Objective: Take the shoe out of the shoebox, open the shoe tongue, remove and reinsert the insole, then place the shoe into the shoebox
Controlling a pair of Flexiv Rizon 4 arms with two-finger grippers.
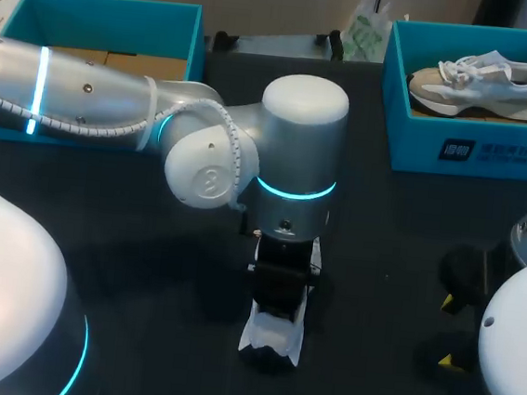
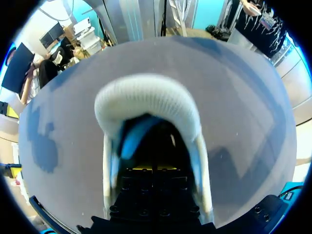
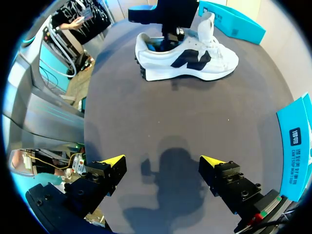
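A white shoe (image 1: 273,340) with dark side marks (image 3: 195,61) stands on the dark table, in the middle near the front. My left arm comes down from above, and its gripper (image 1: 277,313) reaches into the shoe's opening. In the left wrist view the padded heel collar (image 2: 146,97) arches ahead of the shut left gripper (image 2: 153,169), and the blue insole (image 2: 130,140) lies inside the shoe. Whether the fingers pinch anything is hidden. My right gripper (image 3: 163,163) stands open, a good way from the shoe, with nothing between its fingers (image 1: 451,332).
A teal shoebox (image 1: 474,148) at the back right holds a second, beige and grey shoe (image 1: 480,80). Another open teal box (image 1: 104,12) stands at the back left, partly behind my left arm. A white bag (image 1: 365,30) lies at the back edge.
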